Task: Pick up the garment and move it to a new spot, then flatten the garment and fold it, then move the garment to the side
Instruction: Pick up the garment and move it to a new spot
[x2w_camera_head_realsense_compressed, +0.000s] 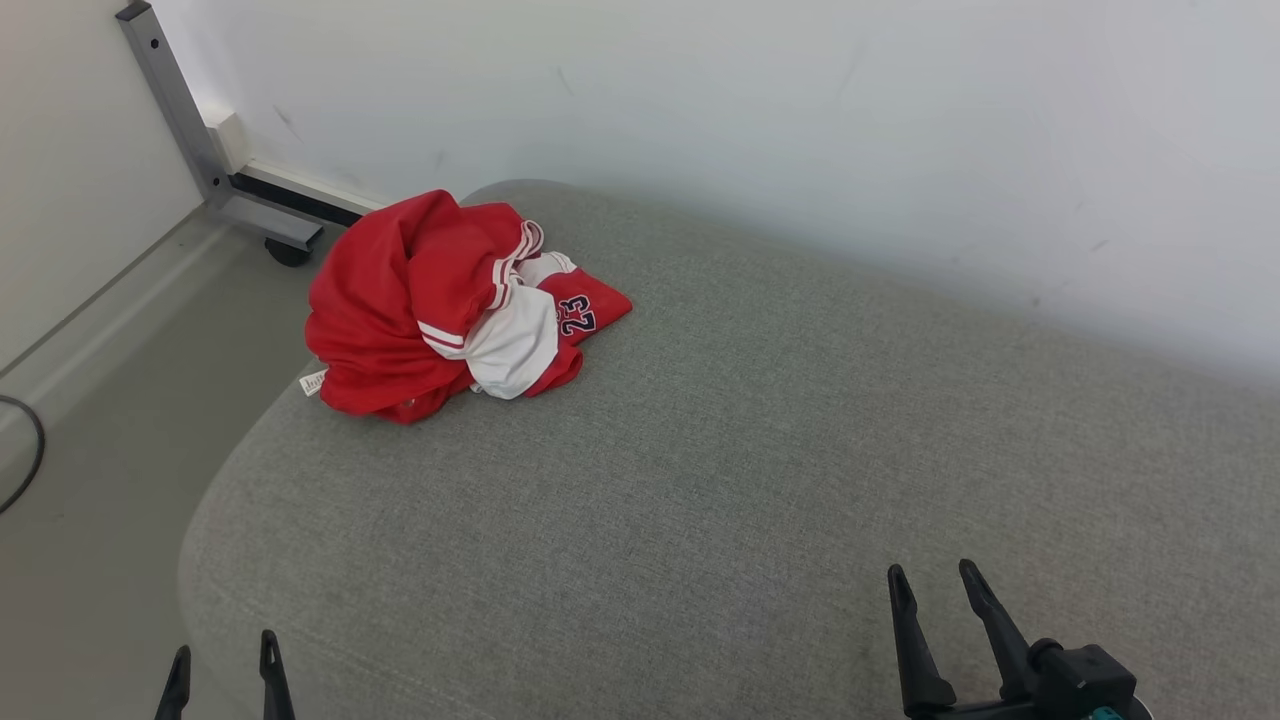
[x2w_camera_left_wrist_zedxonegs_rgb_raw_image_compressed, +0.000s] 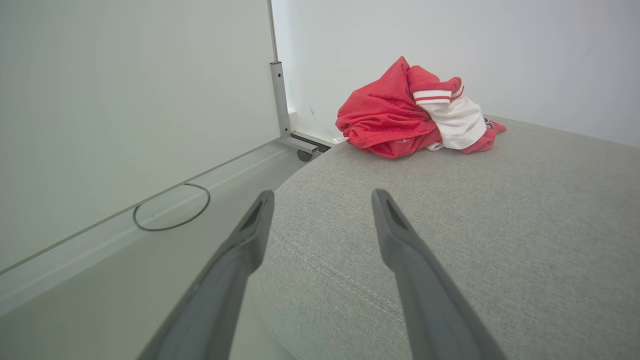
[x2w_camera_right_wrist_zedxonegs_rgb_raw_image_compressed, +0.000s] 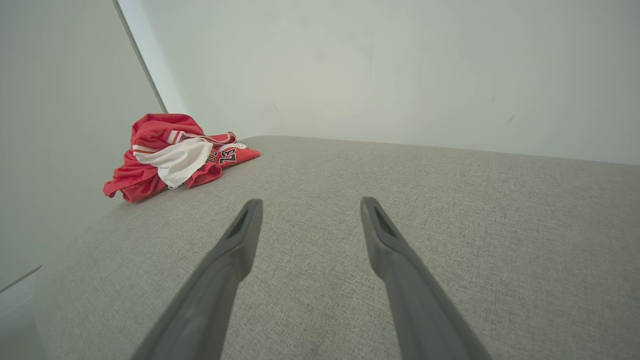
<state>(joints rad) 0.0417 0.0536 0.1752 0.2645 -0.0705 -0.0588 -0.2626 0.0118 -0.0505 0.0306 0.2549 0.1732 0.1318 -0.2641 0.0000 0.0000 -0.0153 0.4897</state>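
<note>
A crumpled red and white jersey (x2w_camera_head_realsense_compressed: 450, 300) with the number 23 lies in a heap at the far left corner of the grey cushion (x2w_camera_head_realsense_compressed: 720, 450), close to its rounded edge. The same jersey (x2w_camera_left_wrist_zedxonegs_rgb_raw_image_compressed: 410, 112) appears ahead in the left wrist view, and the jersey (x2w_camera_right_wrist_zedxonegs_rgb_raw_image_compressed: 170, 155) sits far left in the right wrist view. My left gripper (x2w_camera_head_realsense_compressed: 225, 655) hovers open over the cushion's near left edge, holding nothing. Low on the right, my right gripper (x2w_camera_head_realsense_compressed: 935, 580) is open and empty above the cushion. Both are well short of the jersey.
A white wall (x2w_camera_head_realsense_compressed: 800, 120) runs behind the cushion. A metal frame leg on a caster (x2w_camera_head_realsense_compressed: 270, 225) stands on the floor just left of the jersey. A dark cable (x2w_camera_left_wrist_zedxonegs_rgb_raw_image_compressed: 170, 207) loops on the grey floor. The cushion drops off at its rounded left edge.
</note>
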